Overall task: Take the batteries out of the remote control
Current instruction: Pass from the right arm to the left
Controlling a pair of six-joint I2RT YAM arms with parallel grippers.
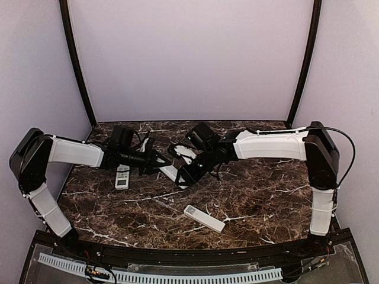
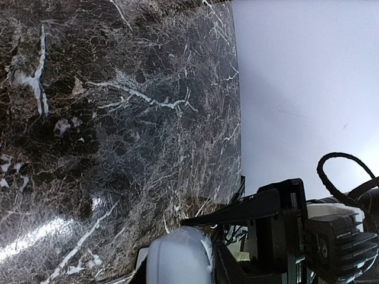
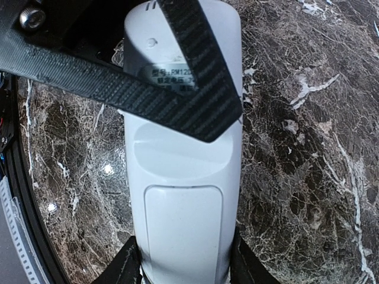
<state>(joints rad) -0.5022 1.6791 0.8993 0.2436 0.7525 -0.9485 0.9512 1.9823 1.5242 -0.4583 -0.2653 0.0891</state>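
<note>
A white remote control (image 3: 183,195) is held above the marble table, back side up, with its battery cover (image 3: 183,231) closed. The batteries are hidden. My right gripper (image 3: 185,263) is shut on the remote's lower end, one finger on each long edge. In the top view this remote (image 1: 170,172) sits between my right gripper (image 1: 181,176) and my left gripper (image 1: 161,161). One black left finger (image 3: 195,83) lies across the remote's labelled back. From the left wrist I see a right finger (image 2: 237,212) above the remote's rounded end (image 2: 177,257). Its other finger is hidden.
A second white remote (image 1: 122,176) lies on the table under the left arm. A third white remote (image 1: 204,218) lies nearer the front, right of centre. The dark marble table (image 1: 260,195) meets a pale back wall (image 1: 189,59).
</note>
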